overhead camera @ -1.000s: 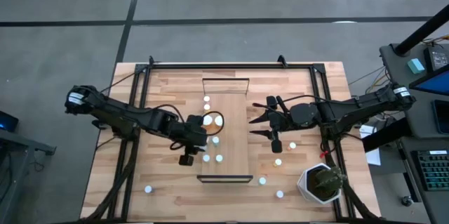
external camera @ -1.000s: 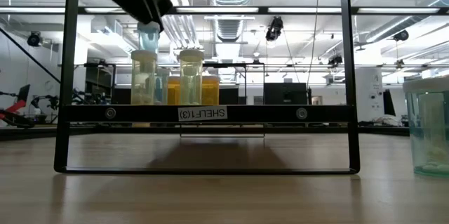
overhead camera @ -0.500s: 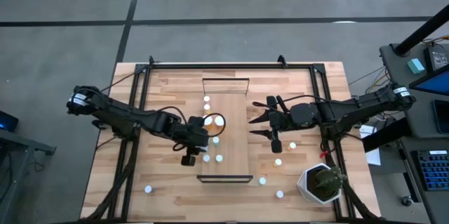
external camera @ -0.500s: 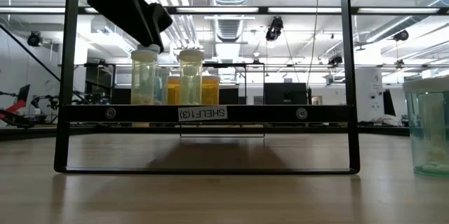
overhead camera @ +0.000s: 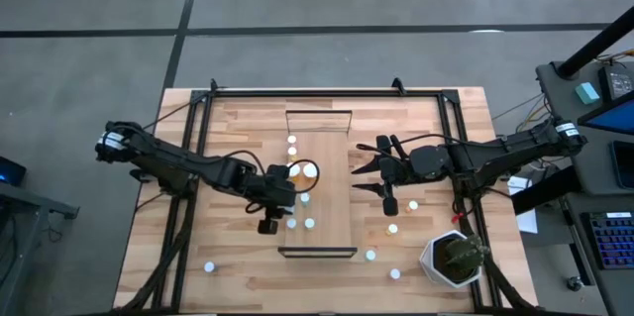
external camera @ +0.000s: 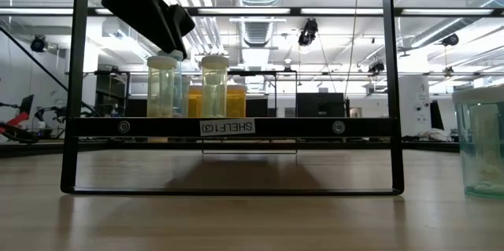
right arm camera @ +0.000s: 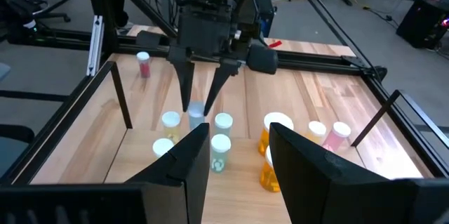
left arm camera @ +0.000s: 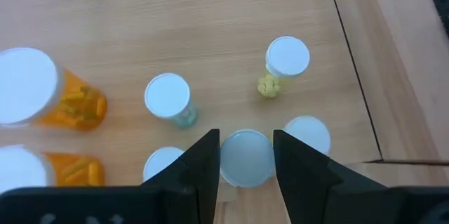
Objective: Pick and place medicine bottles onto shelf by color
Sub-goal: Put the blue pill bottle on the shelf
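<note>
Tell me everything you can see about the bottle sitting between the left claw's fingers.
The bottle is small and round, with a pale bluish-white cap and a light translucent body. It is held upright just above the light-wood shelf, among other white-capped bottles. The left claw reaches down over it, one dark finger on each side of the cap, right up against it. The right wrist view shows it upright between the finger tips. Its contents cannot be made out.

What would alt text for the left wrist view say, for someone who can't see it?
The left gripper has its two dark fingers on either side of a white-capped bottle held just above the light-wood shelf. Around it stand more white-capped bottles, including two large orange ones and a small yellow-filled one.
</note>
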Tool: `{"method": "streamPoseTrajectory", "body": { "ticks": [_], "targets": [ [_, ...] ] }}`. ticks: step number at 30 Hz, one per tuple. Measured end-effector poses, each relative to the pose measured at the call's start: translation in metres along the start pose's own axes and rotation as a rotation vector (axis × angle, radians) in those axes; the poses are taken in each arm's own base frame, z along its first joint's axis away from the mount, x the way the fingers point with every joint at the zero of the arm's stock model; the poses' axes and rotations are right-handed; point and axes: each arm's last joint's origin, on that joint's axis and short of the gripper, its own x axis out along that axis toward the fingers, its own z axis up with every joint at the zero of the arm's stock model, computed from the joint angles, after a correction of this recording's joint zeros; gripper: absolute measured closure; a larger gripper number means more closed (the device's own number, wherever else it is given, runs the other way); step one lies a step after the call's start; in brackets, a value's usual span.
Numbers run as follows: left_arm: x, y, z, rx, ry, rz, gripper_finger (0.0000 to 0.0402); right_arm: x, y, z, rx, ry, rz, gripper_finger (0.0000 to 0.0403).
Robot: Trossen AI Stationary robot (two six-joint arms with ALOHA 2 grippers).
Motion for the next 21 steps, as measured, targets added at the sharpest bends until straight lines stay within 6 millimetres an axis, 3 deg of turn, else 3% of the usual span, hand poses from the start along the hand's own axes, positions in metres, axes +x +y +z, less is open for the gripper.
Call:
{"method": "streamPoseTrajectory", "body": {
  "ticks": [7, 21],
  "targets": [
    [0.0108, -0.0002, -0.0023, 0.004, 0.035, 0.001, 0.0295, 0.0000, 0.0001, -0.0003, -0.003, 0.003, 0.000, 0.0266],
    [0.0100, -0.0004, -0.0004, 0.007, 0.015, -0.002, 0.0295, 0.0000, 0.0001, -0.0003, -0.010, 0.003, 0.001, 0.0266]
  ]
}}
